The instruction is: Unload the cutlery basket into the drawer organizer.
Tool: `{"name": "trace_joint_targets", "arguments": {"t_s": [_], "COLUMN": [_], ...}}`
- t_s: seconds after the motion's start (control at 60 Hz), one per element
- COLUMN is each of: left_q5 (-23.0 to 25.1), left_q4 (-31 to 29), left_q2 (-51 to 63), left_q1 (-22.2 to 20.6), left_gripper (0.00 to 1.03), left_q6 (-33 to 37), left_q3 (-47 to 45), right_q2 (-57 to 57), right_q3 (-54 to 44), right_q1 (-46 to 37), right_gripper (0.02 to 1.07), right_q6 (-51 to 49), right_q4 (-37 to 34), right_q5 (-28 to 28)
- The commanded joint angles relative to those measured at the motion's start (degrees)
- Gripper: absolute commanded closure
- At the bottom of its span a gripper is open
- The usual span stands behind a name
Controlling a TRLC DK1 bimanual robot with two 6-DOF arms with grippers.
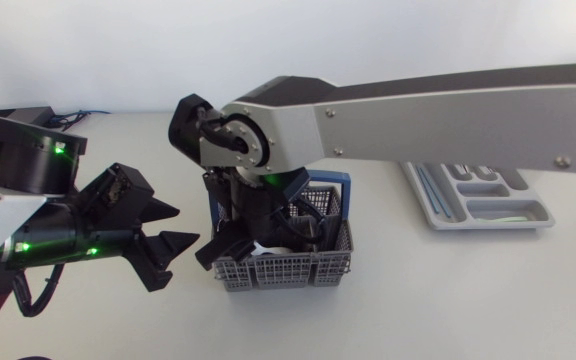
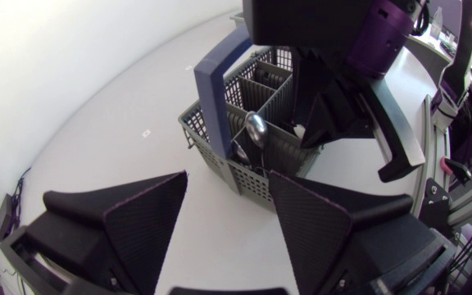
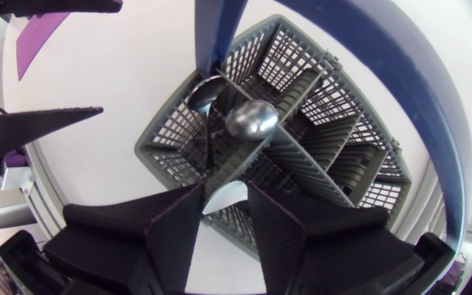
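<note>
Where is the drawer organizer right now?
In the head view the drawer organizer sits at the table's right side, to the right of the cutlery basket and apart from it, its far edge hidden under the right arm.

A plain white worktop (image 1: 448, 300) lies under soft, even light, with only faint grey shadows pooled near its middle.
</note>
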Motion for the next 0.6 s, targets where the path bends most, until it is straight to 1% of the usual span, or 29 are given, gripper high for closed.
{"name": "trace_joint_targets", "arguments": {"t_s": [0.0,0.1,0.317,0.433,0.583], "left_q5": [0.8,1.1,1.1,1.1,1.1], "left_q4": [0.7,0.7,0.7,0.7,0.7], "left_q2": [-0.6,-0.8,-1.1,-1.3,-1.4], "left_q1": [-0.3,-0.4,-0.4,-0.5,-0.6], "left_gripper": [0.33,0.33,0.33,0.33,0.33], "left_q6": [1.3,1.5,1.6,1.5,1.6], "left_q3": [-1.4,-1.7,-2.0,-2.0,-1.8], "right_q2": [1.5,1.6,0.9,0.2,-1.5], "right_q3": [1.0,1.0,0.6,0.3,-0.7], "right_q1": [0.9,1.2,1.4,1.3,1.2], "right_gripper": [0.72,0.79,0.88,0.91,0.94], "right_q6": [1.9,2.0,2.4,2.6,2.1], "right_q4": [-0.5,-0.6,-1.3,-1.7,-2.3], "right_q5": [1.0,3.3,5.3,6.6,6.6]}}
